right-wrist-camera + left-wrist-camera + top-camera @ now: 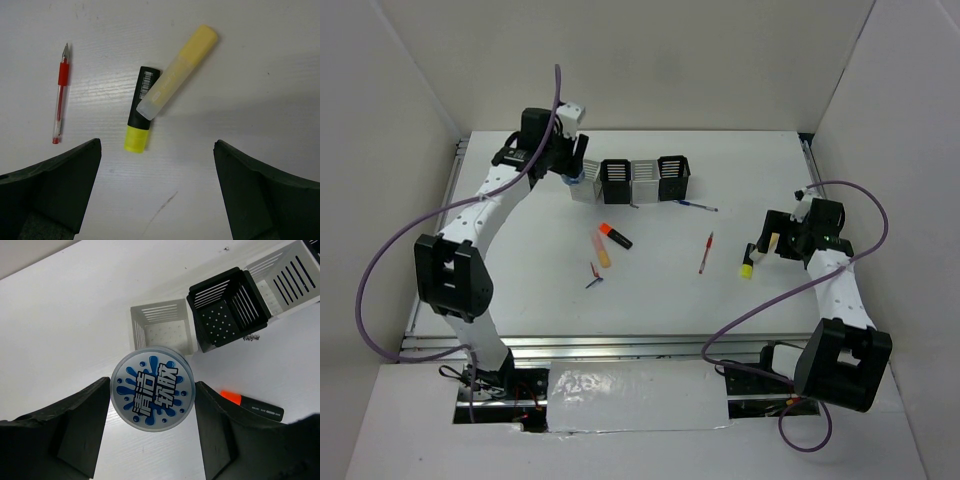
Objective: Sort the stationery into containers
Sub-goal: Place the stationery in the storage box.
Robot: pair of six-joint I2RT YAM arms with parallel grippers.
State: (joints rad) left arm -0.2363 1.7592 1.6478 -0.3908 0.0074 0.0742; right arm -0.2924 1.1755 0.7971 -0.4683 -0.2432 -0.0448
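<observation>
Left jaws: the left gripper [152, 390] is gripping the round blue-grey disc with a blue splash label [150, 402] by its rim, with fingers at 9 and 3 o'clock.
Disc location: it is sitting between the fingers, with the light grey slatted cup [159, 310] at 12 o'clock and the black slatted cup [210, 292] at 1 o'clock.
Disc handling: probably light, rigid and smooth-edged. Keeping it level is advisable, as the rim may slip.
Right jaws: the right gripper [156, 145] is standing wide open, holding nothing.
Below right jaws: the yellow-black highlighter [140, 127] is lying at 12 o'clock, with a pale yellow clear-capped marker [185, 62] resting across its black barrel. A thin red pen [60, 100] is lying at 10 o'clock.
Highlighter handling: judged light and stiff. Mid-barrel is the natural hold, but the marker is overlapping it.
</observation>
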